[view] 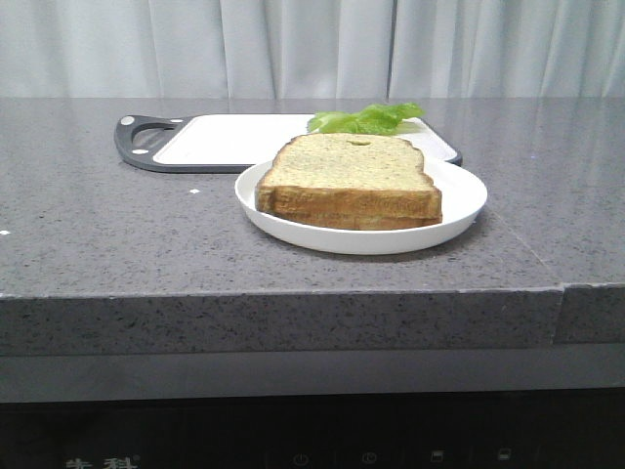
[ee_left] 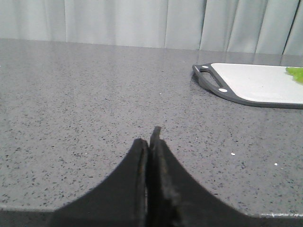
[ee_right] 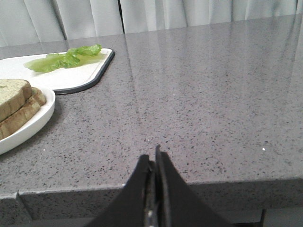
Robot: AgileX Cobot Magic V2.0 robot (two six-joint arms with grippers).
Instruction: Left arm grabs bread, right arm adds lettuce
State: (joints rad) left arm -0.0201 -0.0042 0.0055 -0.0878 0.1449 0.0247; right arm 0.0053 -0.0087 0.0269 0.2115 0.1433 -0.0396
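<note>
The bread (view: 349, 178) lay stacked on the white plate (view: 459, 217) at frame centre, lettuce (view: 367, 119) behind on the cutting board (view: 225, 140). Both arms' jaws were closed, empty. Soft, light, crushable bread probably suits an edge grip at the crust

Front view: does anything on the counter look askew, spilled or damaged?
Nothing stands out. Two bread slices are stacked squarely on the white plate; the top one has a small dent near its dome. The lettuce lies on the cutting board behind. No spills show.
</note>
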